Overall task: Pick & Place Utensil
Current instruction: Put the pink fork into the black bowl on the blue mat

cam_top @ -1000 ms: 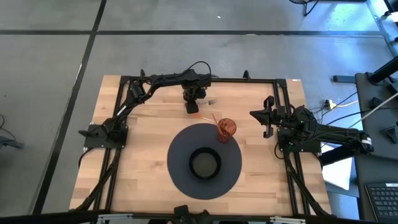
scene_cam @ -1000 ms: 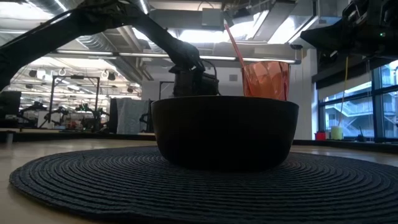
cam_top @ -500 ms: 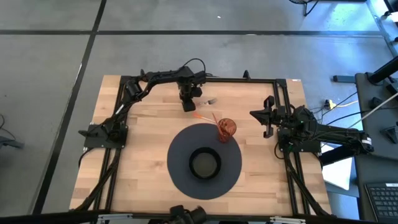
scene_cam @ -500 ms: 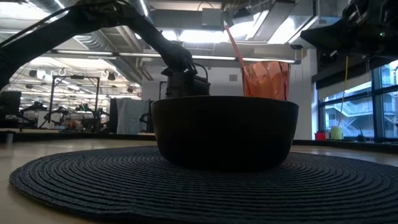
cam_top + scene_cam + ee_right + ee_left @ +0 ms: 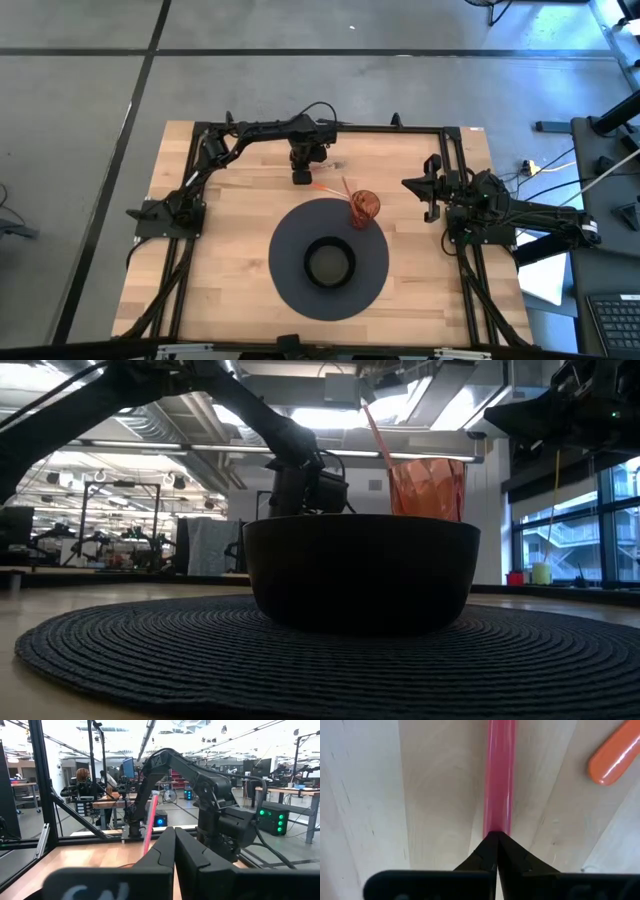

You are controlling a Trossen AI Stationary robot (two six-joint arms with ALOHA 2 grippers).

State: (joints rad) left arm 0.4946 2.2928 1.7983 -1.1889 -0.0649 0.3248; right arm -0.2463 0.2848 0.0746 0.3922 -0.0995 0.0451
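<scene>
The wooden table (image 5: 230, 250) fills only part of the floor space here, boxed in by a black frame. On it lies a round dark woven mat (image 5: 328, 258), and in the middle of the mat sits a dark bowl (image 5: 329, 262). At the mat's far edge stands an orange tumbler (image 5: 364, 208) with a pink stick leaning out of it.

The left arm reaches across the far side of the table, and its gripper (image 5: 301, 177) is down at the wood, just beyond the mat. From its own wrist camera the two fingers are closed together just by the end of a pink utensil handle (image 5: 498, 775) that lies flat on the boards. Just beside that handle lies the rounded end of an orange utensil (image 5: 615, 754), apart from the fingers.

The right arm waits off at the right edge of the table, its gripper (image 5: 431, 200) raised above the wood, fingers pressed together on nothing, well apart from the tumbler.

Beyond the table, people sit at desks in the room.
</scene>
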